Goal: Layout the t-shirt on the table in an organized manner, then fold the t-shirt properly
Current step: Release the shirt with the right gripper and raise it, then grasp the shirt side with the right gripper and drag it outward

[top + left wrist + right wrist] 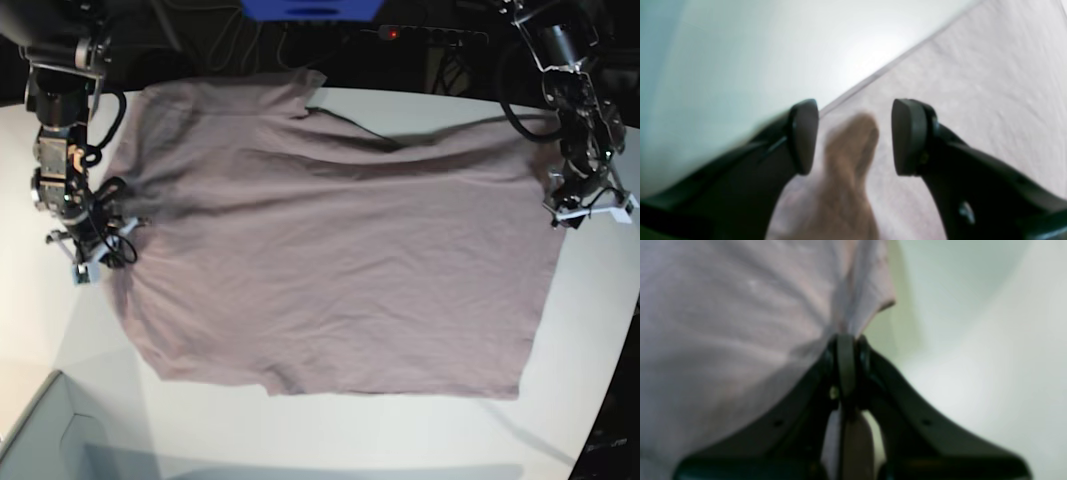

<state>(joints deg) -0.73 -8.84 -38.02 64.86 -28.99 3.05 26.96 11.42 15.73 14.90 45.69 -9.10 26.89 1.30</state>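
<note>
Base view: t-shirt (330, 250) lies spread, unfolded, across the counter (600, 330); right gripper (846, 340) fingers pinch its edge, left gripper (853, 133) fingers gape, empty, over cloth; folding remains.

Base overhead, far, both wrist views close, sharing t-shirt (330, 260) edges

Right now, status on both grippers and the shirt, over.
Right gripper shut on the t-shirt edge. Left gripper open over the opposite edge, a fabric ridge between its fingers. Shirt spread on the table, mildly wrinkled. Nothing in the way.
</note>
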